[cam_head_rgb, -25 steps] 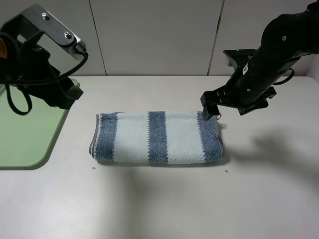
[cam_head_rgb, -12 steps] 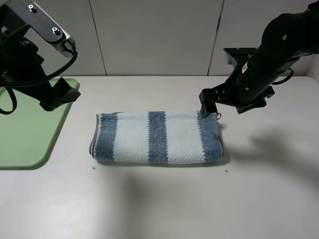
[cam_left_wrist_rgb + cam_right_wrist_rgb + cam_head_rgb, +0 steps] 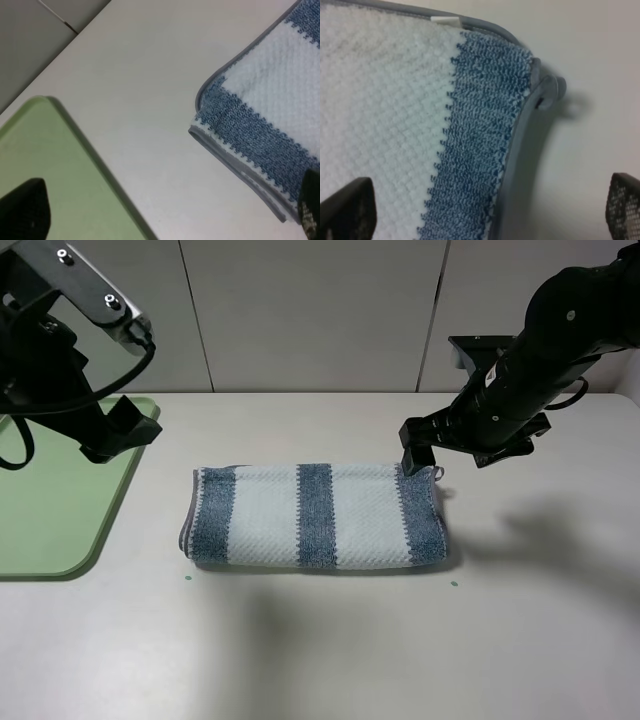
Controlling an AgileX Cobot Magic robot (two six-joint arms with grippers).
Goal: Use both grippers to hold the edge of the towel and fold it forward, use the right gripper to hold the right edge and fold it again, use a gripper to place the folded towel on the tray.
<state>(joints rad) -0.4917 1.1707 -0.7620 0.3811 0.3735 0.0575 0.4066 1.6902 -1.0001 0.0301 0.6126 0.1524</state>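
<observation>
towel: first fold done | your right gripper wide over right edge, left gripper wide, empty | second fold, tray placement remain for you

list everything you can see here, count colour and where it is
towel: one, blue and pale whitish-blue stripes with a grey hem, folded into a long strip, lying mid-table, right of the tray and apart from it
tray: one, light green, at the table's left edge, nothing on the part in view
small marks: two, greenish, on the table just in front of the towel's front corners
table: one, off-white, under everything
wall panels: pale grey, behind the table
left gripper: one, black, open and holding nothing, raised by the tray's far right corner
right gripper: one, black, open, at the towel's far right corner
</observation>
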